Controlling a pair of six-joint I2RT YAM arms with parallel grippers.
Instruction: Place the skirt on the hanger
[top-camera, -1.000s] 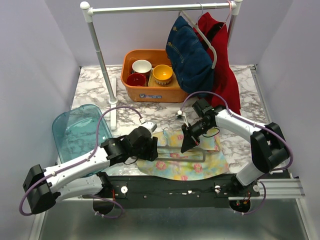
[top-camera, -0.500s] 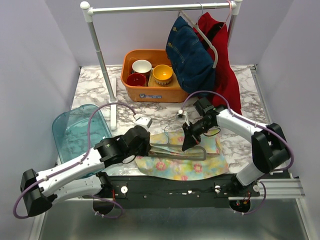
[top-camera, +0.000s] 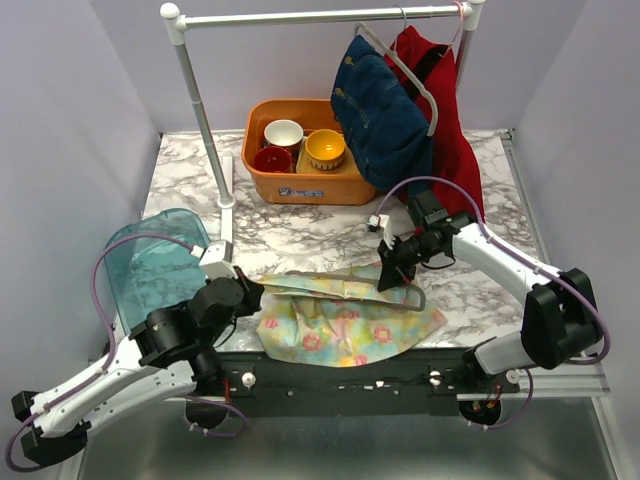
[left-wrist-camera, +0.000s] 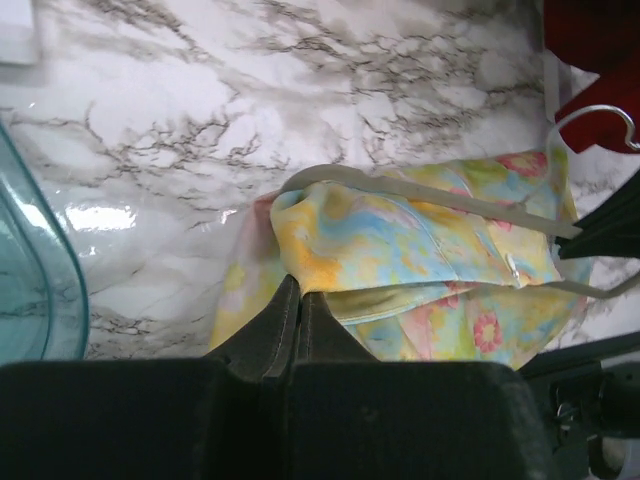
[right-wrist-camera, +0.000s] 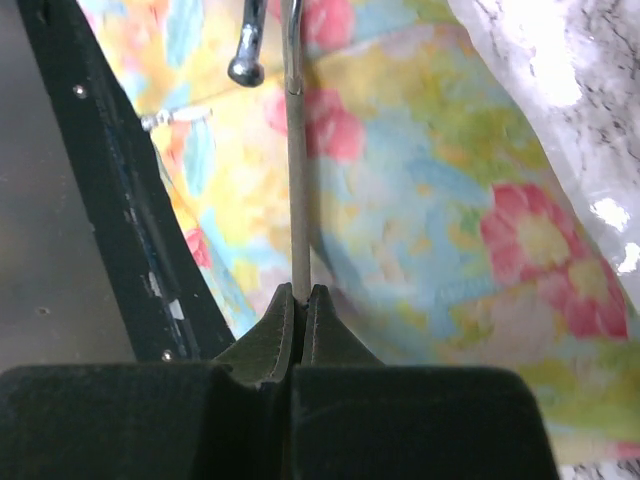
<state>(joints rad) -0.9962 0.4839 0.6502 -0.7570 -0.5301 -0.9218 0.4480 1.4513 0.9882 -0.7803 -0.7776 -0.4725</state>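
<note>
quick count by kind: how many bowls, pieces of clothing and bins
bowls: 3 - white bowl, red bowl, yellow bowl
clothing: 3 - floral skirt, blue denim garment, red garment
bins: 2 - orange bin, clear teal bin
total: 8
</note>
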